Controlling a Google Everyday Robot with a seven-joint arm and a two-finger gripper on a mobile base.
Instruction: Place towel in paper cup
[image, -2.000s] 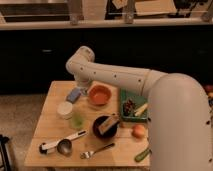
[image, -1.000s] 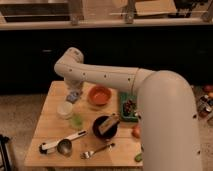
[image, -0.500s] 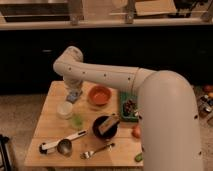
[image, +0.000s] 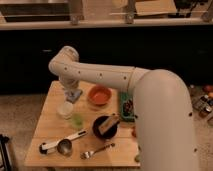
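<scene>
Little has shifted in the last moment: the tool (image: 70, 89) stays raised at the towel (image: 74, 96), just beyond the paper cup (image: 65, 109) on the surface (image: 50, 132). Whether it grips, I cannot tell; the towel is not yet in.

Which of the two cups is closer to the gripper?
The pale paper cup, just below the gripper in the view; the smaller green cup stands farther away.

light: dim, warm | background: near black | table (image: 47, 136): softly lit | gripper (image: 72, 91): dimly lit, over table's far-left corner
</scene>
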